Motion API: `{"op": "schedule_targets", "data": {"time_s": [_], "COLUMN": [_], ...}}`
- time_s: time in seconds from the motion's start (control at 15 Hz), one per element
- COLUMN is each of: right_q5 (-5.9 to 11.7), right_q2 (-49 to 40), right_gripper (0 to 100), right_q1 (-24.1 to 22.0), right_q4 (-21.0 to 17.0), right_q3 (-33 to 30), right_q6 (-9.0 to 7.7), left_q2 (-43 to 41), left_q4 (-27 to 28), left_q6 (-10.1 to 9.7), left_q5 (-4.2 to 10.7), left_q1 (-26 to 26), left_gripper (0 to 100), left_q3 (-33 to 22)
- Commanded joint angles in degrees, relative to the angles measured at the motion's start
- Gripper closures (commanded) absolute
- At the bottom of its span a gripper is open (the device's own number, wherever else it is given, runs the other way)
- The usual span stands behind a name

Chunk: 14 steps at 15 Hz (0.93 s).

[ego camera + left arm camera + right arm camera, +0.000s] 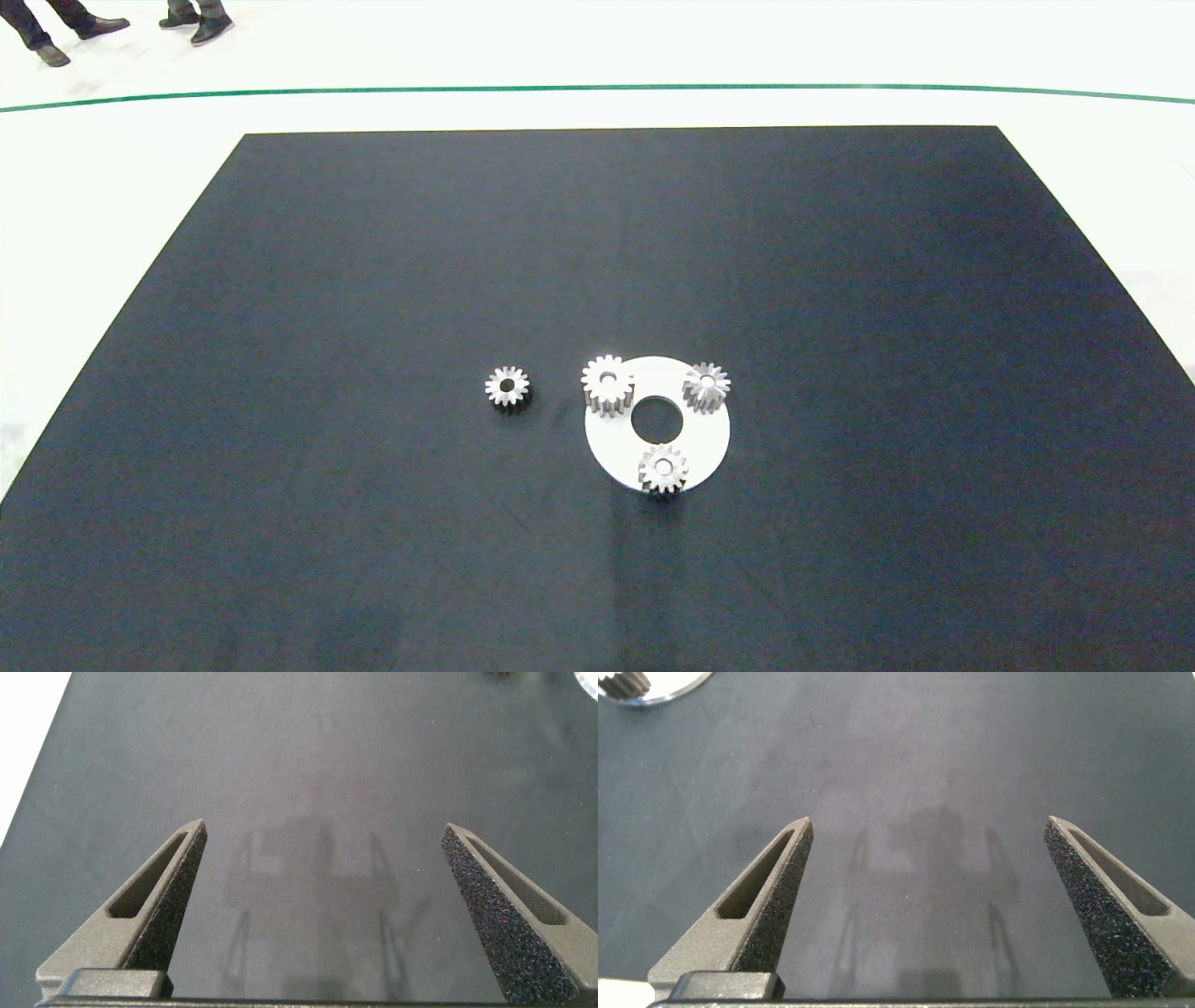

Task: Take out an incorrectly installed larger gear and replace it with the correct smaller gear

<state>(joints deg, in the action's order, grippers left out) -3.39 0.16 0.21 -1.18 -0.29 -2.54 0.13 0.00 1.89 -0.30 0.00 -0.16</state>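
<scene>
Left gripper and right gripper both spread wide over bare bench, holding nothing. Larger gear sits on white disc; spare smaller gear waits just beside, ready for swapping.

Black table top standing on a pale floor, carrying a white ring-shaped plate near the middle. Lying directly on the black surface, just left of the plate and apart from it: one smaller gear, flat, bore facing up. Sitting on the plate around its centre hole: the larger gear at the left edge and two more small gears.
</scene>
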Motion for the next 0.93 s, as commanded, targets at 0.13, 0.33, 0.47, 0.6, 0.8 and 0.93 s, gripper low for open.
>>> {"op": "schedule_targets", "data": {"time_s": [0.13, 0.33, 0.47, 0.6, 0.8, 0.93], "right_q5": [-0.13, -0.13, -0.13, -0.13, -0.21, -0.21], "right_q2": [-0.1, -0.2, -0.2, -0.2, -0.1, -0.1], "right_gripper": [0, 0, 0, 0, 0, 0], "right_q1": [0.0, 0.0, 0.0, 0.0, 0.0, 0.1], "right_q4": [0.0, 0.0, 0.0, 0.0, 0.0, 0.0], "right_q3": [-0.1, 0.0, 0.0, 0.0, 0.0, 0.0], "right_q6": [-0.1, -0.1, -0.1, -0.1, -0.1, -0.1], "left_q2": [2.9, 1.6, -0.1, -0.1, -0.1, -0.1], "left_q4": [0.1, 0.0, 0.0, 0.0, 0.0, 0.0], "left_q6": [-0.04, -0.04, -0.22, -0.4, -0.4, -0.4], "left_q5": [0.04, 0.04, -0.05, -0.05, -0.05, -0.05], "left_q1": [0.4, 0.4, 0.2, 0.2, 0.2, 0.2], "left_gripper": [0, 0, 0, 0, 0, 0], "left_q3": [0.0, 0.0, 0.1, 0.1, 0.1, 0.1]}}
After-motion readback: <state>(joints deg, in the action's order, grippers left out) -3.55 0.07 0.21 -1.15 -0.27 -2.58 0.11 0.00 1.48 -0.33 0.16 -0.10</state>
